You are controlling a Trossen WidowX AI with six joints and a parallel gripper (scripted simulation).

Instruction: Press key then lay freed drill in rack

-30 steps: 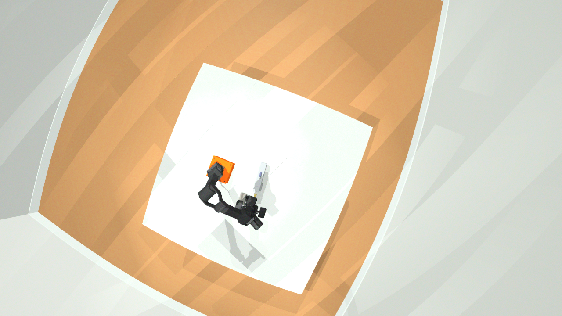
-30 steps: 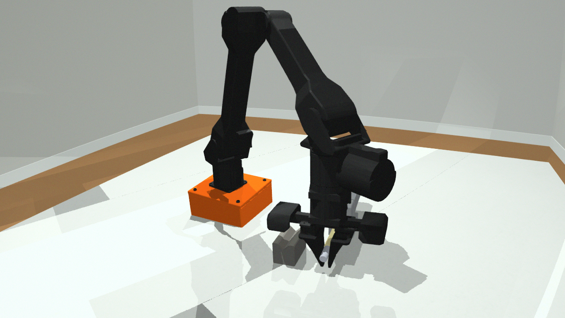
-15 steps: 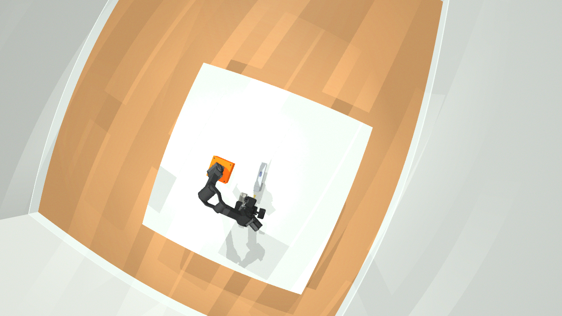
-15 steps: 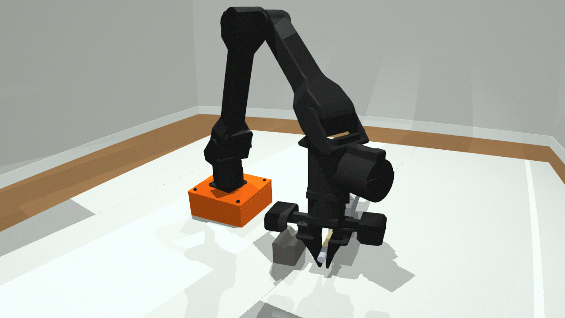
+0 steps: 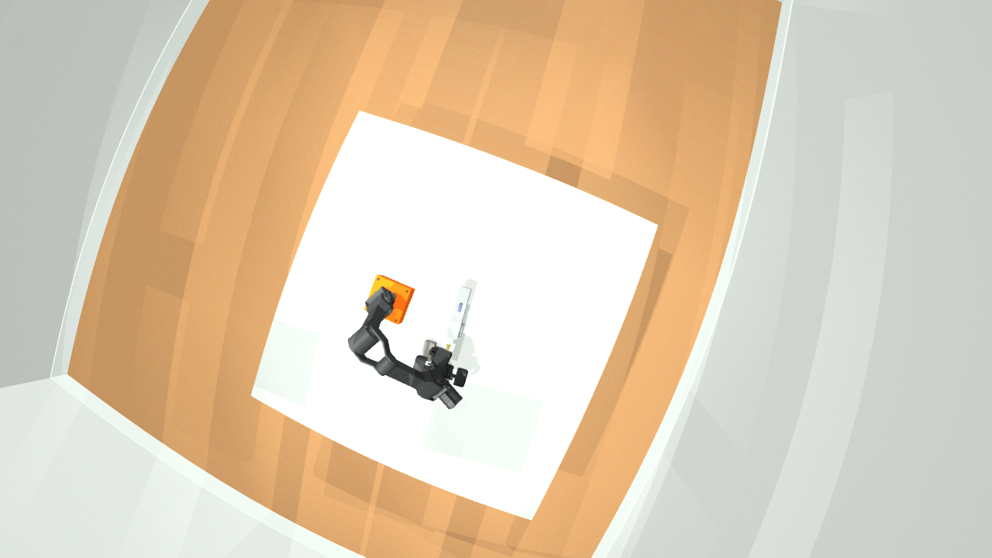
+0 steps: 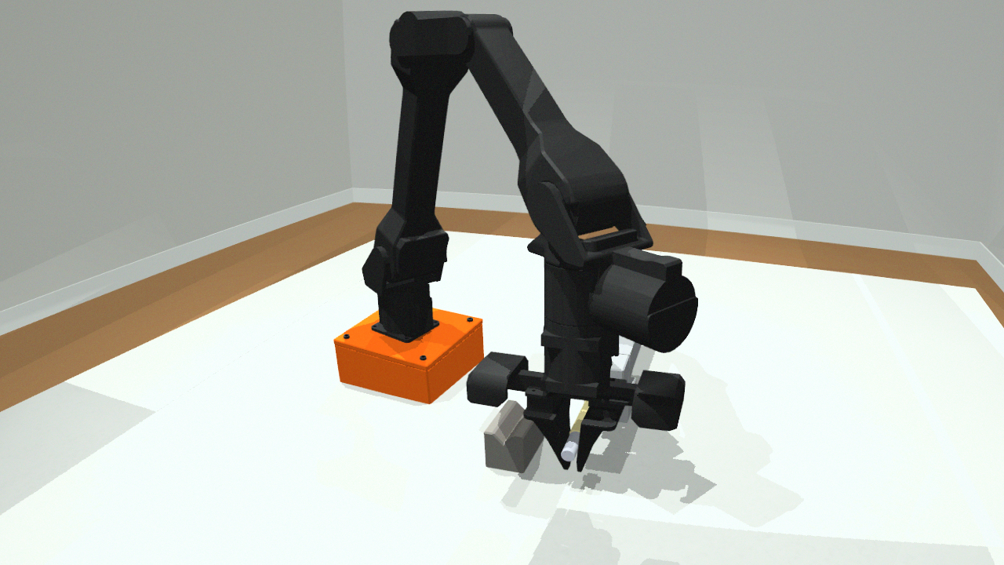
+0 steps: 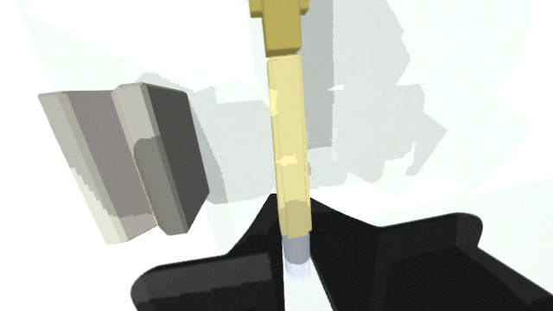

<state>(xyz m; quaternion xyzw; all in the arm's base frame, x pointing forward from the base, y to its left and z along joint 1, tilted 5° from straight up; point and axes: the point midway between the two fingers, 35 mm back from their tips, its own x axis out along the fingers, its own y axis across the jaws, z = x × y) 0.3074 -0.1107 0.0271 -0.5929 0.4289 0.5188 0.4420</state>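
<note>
Between the pinching end effector's (image 5: 443, 367) (image 6: 572, 466) (image 7: 297, 259) fingertips, the drill's (image 6: 569, 450) (image 7: 297, 250) pale end, its far end cropped in the wrist view.

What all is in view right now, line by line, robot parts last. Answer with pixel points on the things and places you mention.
Drill (image 6: 569, 450) (image 7: 290, 147): one, yellow with a pale round end, between the gripper's fingers.
Rack (image 6: 507, 442) (image 7: 173, 173): one, grey with a V-groove, beside the drill.
Long block (image 5: 457, 315): one, whitish with a small blue patch, beyond the gripper.
White surface (image 5: 485, 208) (image 6: 281, 477): one, under everything.
Base box (image 5: 400, 313) (image 6: 386, 377): one, orange, under the arm.
Arm (image 5: 402, 373) (image 6: 419, 147): one, black.
Gripper (image 6: 572, 460) (image 7: 283, 198): one, black, shut on the drill.
</note>
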